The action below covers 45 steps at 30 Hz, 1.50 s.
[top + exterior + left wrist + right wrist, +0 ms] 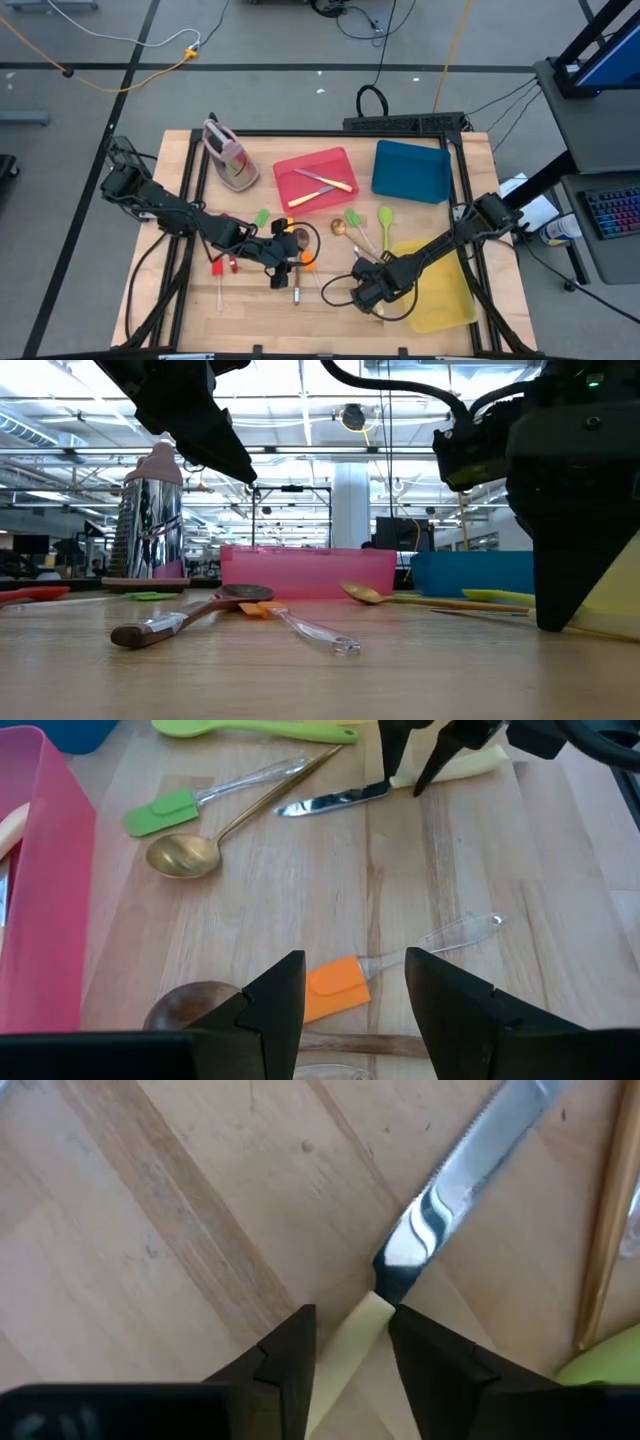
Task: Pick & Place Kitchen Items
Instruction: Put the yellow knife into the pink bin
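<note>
**Cream-handled knife between the right arm's fingers on the counter**

The cream-handled table knife (430, 1230) lay flat on the pale wooden counter (190, 310), just beside the yellow flat tray (445, 300). The right gripper (350, 1345) stood low over it, its two dark fingers (285, 1355) on either side of the cream handle, close against it; the serrated steel blade pointed away from them. Whether the handle was already pinched tight could not be told.

The left gripper (355, 990) hovered near the middle of the counter with its fingers apart and nothing between them, over a clear-handled spatula with an orange head (335, 988). A dark brown wooden spoon (190, 1005) lay touching that orange head.

Farther off lay a gold metal spoon (185, 855), a clear-handled spatula with a green head (160, 813) and a lime green plastic spoon (250, 728), near one another. A red-headed clear-handled spatula and a red-handled piece lay toward the left arm's side.

The red flat tray (300, 165) held two more cream-handled knives (325, 185). The blue flat tray (410, 170) sat beside it, and the pink and grey stand (228, 155) stood on the red tray's other side.
</note>
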Available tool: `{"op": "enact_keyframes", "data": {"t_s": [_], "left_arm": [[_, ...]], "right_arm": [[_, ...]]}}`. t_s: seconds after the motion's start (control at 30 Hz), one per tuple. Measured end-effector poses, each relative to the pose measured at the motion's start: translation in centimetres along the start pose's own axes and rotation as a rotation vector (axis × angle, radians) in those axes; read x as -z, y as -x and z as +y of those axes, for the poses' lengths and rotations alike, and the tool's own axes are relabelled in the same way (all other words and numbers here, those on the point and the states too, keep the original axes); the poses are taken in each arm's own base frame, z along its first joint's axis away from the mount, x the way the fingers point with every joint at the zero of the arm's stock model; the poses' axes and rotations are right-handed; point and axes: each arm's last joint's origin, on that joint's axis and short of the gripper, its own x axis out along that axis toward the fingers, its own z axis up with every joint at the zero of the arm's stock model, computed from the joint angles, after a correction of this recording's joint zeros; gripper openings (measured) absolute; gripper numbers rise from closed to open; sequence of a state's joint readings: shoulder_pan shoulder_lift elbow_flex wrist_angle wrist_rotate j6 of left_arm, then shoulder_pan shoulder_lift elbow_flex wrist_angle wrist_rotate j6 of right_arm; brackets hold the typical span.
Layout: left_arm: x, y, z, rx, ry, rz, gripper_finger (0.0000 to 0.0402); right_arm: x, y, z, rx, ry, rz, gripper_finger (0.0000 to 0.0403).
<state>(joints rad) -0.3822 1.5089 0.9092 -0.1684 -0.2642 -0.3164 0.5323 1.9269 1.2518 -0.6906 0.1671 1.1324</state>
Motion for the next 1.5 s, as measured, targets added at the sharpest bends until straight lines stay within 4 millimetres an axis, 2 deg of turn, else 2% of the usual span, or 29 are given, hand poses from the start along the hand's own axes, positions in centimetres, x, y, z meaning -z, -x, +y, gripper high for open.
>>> {"op": "enact_keyframes", "data": {"t_s": [0.33, 0.63, 0.8, 0.97, 1.23, 1.5], "left_arm": [[0.0, 0.0, 0.0, 0.000, 0.000, 0.000, 0.0179], [0.0, 0.0, 0.0, 0.000, -0.001, -0.001, 0.0179], [0.0, 0.0, 0.0, 0.000, 0.000, -0.001, 0.0179], [0.0, 0.0, 0.0, 0.000, 0.005, 0.000, 0.0179], [0.0, 0.0, 0.0, 0.001, 0.028, -0.003, 0.0179], [0.0, 0.0, 0.0, -0.006, 0.062, -0.003, 0.0179]], "right_arm": [[0.1, -0.1, -0.4, 0.046, 0.031, 0.004, 0.0027], [-0.4, 0.8, 0.2, -0.059, 0.028, -0.052, 0.0027], [-1.2, 2.5, 0.6, -0.132, 0.038, -0.173, 0.0028], [-2.0, 3.4, 0.5, -0.171, 0.085, -0.216, 0.0028], [-4.2, 3.9, -1.1, -0.071, 0.184, -0.312, 0.0029], [-8.2, 3.4, -4.0, 0.067, 0.279, -0.363, 0.0030]]}}
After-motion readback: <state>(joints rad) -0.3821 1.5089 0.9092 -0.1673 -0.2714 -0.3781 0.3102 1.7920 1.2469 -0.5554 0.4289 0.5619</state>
